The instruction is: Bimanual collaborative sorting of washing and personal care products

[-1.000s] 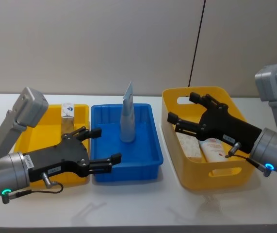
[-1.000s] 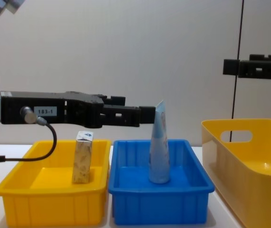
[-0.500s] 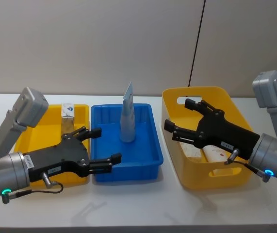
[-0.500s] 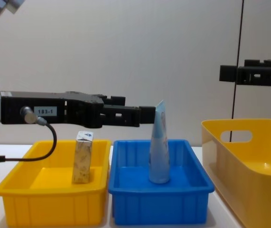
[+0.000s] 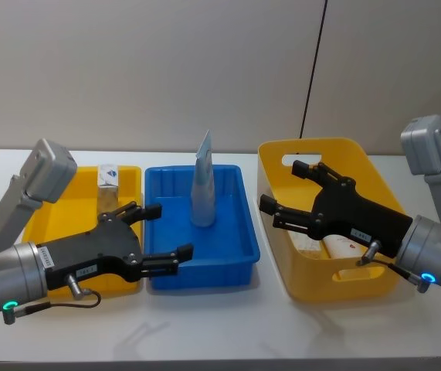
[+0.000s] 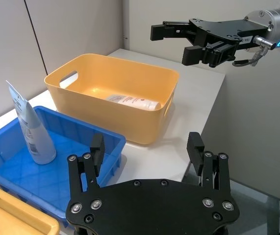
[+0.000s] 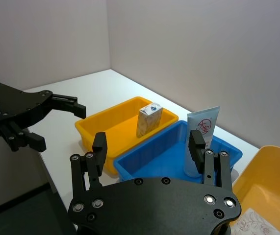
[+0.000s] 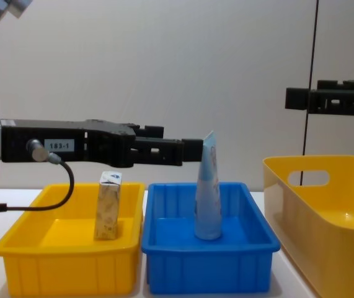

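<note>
Since a second ago the right gripper (image 5: 280, 190), jaws apart and empty, has shifted leftward over the yellow basket (image 5: 310, 283), while the left gripper (image 5: 167, 231) hovers unchanged, jaws apart.

Three containers are set in a row on the table (image 5: 205, 325): a shallow tray (image 5: 73, 189) at the left, a second tray (image 5: 239, 232) touching it in the middle, and a deeper bin (image 5: 313, 286) at the right (standing just apart). A carton (image 5: 109, 185) is stood upright in the left tray and a tube (image 5: 203, 185) upright in the middle one. Another tube (image 5: 342, 246) is laid flat in the bin.
</note>
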You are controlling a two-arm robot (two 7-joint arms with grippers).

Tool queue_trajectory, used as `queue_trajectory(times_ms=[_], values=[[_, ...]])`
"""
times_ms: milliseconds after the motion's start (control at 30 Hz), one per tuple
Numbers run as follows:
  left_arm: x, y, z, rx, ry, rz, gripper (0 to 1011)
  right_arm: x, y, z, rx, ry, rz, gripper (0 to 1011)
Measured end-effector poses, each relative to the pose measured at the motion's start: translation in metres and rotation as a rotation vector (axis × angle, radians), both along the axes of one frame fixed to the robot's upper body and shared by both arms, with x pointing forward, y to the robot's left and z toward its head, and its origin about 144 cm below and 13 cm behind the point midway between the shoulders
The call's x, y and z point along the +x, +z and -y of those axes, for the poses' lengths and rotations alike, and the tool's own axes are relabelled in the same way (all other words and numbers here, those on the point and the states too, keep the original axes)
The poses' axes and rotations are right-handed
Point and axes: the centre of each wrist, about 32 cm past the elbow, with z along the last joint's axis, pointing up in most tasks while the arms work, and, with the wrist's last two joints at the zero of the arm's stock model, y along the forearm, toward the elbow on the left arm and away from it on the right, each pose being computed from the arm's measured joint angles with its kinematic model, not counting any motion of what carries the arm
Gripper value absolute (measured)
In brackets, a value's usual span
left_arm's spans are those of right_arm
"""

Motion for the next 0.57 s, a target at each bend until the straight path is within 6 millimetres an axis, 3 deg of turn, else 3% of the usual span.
queue_trajectory(times_ms=[567], values=[[0.0000, 0.0000, 0.0000, 0.000, 0.000, 0.000, 1002, -0.0005, -0.0004, -0.0001, 0.000, 0.004, -0.001, 1000]])
